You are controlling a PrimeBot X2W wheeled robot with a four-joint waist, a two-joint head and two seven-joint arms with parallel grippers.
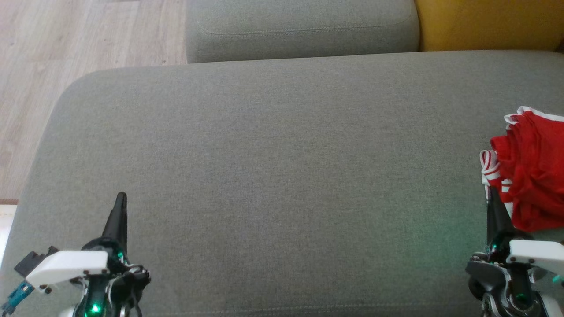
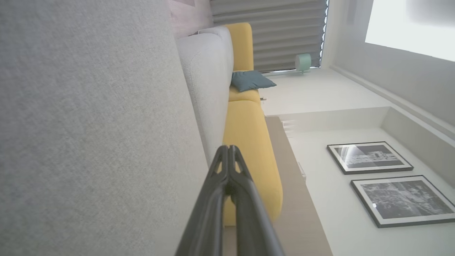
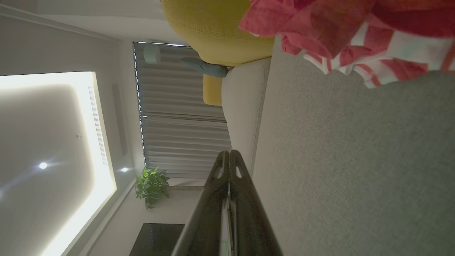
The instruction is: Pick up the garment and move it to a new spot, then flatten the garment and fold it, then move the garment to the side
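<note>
Across the space in front of the robot spreads a broad grey sofa seat (image 1: pixel 282 176), its fabric flat and its far-left corner rounded. Behind it sits a grey back cushion (image 1: pixel 299 31) with a stitched seam, and just to the right of that a yellow cushion (image 1: pixel 489 22); pale wooden floor (image 1: pixel 66 44) shows off the seat's left side. The garment (image 1: pixel 531 176), red with white-striped trim, lies in a crumpled heap on the seat at its far right edge, partly cut off by the edge of the head view. From the right wrist it appears as bunched red and white cloth (image 3: pixel 341 32) resting on the grey fabric. The right hand (image 1: pixel 490 191) hovers low at the right, its two dark fingers pressed together with nothing between them, the tip just beside the heap's lower left edge; I cannot tell whether it touches the cloth. The left hand (image 1: pixel 121 196) hangs over the seat's lower left, well apart from the garment, its fingers likewise shut tight on nothing (image 2: pixel 227 147). Further off, pleated curtains (image 3: pixel 181 135) cover the window, two framed pictures (image 2: pixel 369 156) hang on the white wall, a blue pillow (image 2: pixel 250 80) rests on the yellow seating, and a potted plant (image 3: pixel 151 185) stands by the curtains.
</note>
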